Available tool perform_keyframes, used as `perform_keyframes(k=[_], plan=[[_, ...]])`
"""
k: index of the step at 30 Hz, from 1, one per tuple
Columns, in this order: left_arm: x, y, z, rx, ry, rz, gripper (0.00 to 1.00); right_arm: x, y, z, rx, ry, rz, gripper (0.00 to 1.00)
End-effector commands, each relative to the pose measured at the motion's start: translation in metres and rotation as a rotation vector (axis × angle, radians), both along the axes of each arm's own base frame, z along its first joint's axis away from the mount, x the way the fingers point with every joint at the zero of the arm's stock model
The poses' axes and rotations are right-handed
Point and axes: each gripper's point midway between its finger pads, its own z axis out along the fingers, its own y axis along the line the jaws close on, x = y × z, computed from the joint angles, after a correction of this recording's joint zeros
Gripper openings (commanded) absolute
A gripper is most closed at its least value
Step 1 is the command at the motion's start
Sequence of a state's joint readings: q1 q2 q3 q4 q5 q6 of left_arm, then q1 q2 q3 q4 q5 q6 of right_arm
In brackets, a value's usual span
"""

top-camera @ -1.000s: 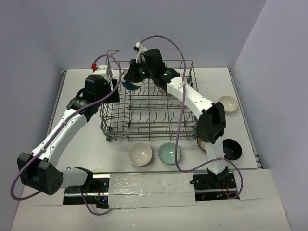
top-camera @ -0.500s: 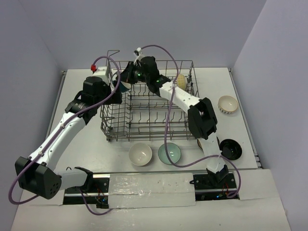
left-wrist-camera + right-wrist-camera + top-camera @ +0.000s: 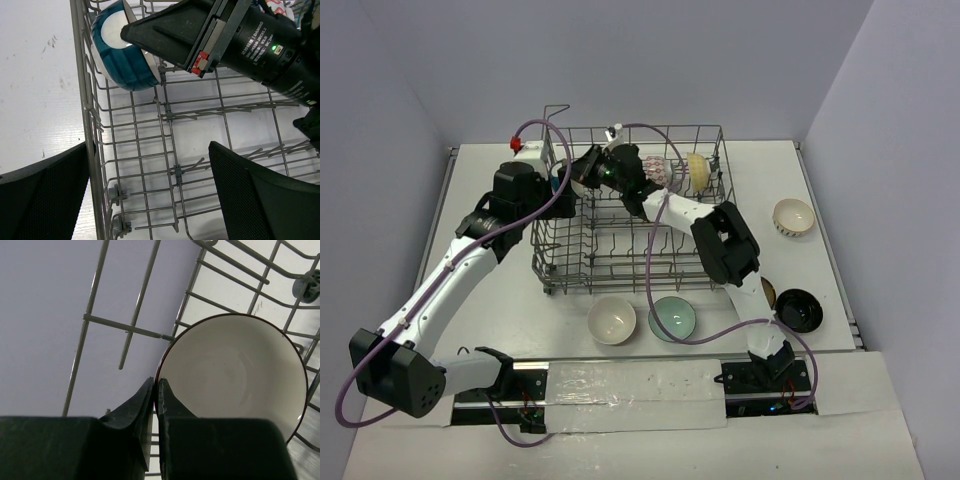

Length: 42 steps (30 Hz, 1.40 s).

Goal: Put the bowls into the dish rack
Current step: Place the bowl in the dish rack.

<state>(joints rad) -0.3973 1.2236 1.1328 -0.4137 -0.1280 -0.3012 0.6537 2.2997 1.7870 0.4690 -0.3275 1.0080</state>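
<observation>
As the left gripper point(image 3: 149, 150) has opened wide, the right gripper point(image 3: 156, 387) pinches the blue bowl point(image 3: 120, 60) farther left.

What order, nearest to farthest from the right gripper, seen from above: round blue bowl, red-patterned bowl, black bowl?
1. The round blue ceramic bowl: in the right gripper, grey wire dish rack's far-left corner.
2. The red-patterned ceramic bowl: inside the rack, farther right.
3. The black ceramic bowl: on the table, near right.

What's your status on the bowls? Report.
Right pincer shut on blue bowl at its rim, inside dish rack, far-left corner. Left pincer open, over rack's left wall. On table: white bowl, green bowl. Nothing in the way.
</observation>
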Motion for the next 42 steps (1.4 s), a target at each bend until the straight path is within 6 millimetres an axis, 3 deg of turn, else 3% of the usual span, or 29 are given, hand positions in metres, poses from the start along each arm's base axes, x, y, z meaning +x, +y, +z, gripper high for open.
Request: perform_keyframes(k=[1,10,19,30,34,40,42], plan=[[-0.003,-0.027,0.021,-0.083,-0.062,-0.094,0.99,0.000,0.005,0.064,0.213,-0.124,-0.046,0.00],[0.003,-0.011,0.006,-0.016,-0.019,-0.007,0.99,0.002,-0.002,0.044,0.195,-0.102,-0.066,0.00],[0.006,-0.002,0.001,0.007,-0.007,0.051,0.99,0.004,-0.011,0.037,0.239,-0.039,-0.059,0.00],[0.008,0.007,-0.003,0.044,0.003,0.089,0.99,0.009,-0.044,0.008,0.213,0.047,-0.110,0.00],[0.008,0.009,-0.005,0.052,0.009,0.099,0.99,0.010,-0.051,0.008,0.152,0.035,-0.124,0.20],[0.007,0.010,-0.005,0.060,0.008,0.102,0.99,0.014,-0.066,0.014,0.084,0.012,-0.088,0.22],[0.008,0.010,-0.006,0.062,0.012,0.105,0.99,0.017,-0.074,0.006,0.052,0.045,-0.077,0.34]])
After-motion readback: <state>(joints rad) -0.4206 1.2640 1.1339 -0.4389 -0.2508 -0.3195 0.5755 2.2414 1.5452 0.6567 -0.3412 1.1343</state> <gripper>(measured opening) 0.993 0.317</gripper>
